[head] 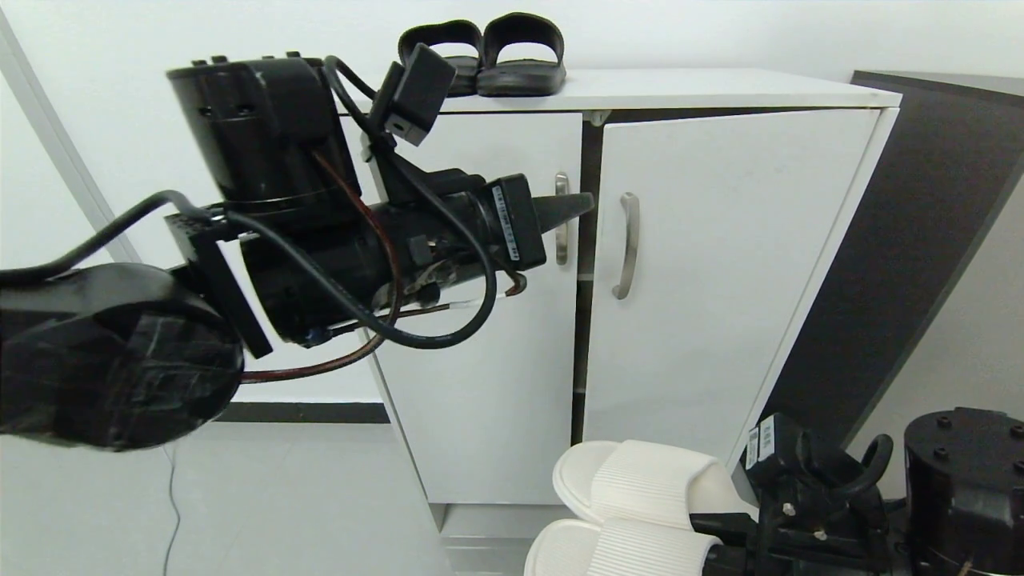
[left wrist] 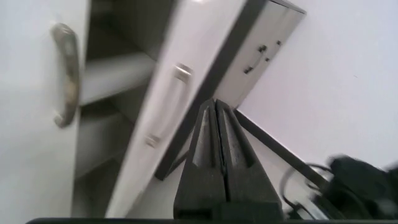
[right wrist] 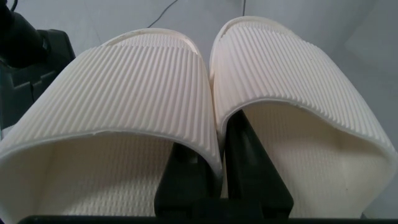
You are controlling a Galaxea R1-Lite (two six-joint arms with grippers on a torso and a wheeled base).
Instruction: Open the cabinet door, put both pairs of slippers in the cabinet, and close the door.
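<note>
- The cabinet (head: 720, 88) is white with two doors and stands on the floor (head: 280, 496) against a light wall.
- The right door (head: 720, 280) stands slightly ajar, with a dark gap between it and the left door (head: 488, 384).
- In the left wrist view the opening shows a shelf (left wrist: 118, 71) inside.
- Each door has a metal bar handle. The left handle (head: 562, 250) and the right handle (head: 626, 244) sit on either side of the gap.
- The black slippers (head: 512, 60) stand side by side on the cabinet's top, above the left door, with their open ends facing the robot.
- The white slippers (head: 640, 496) are low in front of the cabinet, below the right door. They lie side by side, with ribbed straps uppermost.
- The right gripper (head: 720, 528) has the white slippers in its grasp. In the right wrist view one of its fingers (right wrist: 249, 168) reaches into each slipper. The two straps' neighbouring edges are pinched between them.
- The left gripper (head: 580, 206) is raised in front of the left door at handle height.
- Its tip is at the gap between the doors, just beside the left handle.
- Its fingers (left wrist: 202, 149) are pressed flat together with nothing between them, and point toward the edge of the ajar door.
- A dark panel (head: 920, 240) runs along the wall beside the cabinet's right side.
</note>
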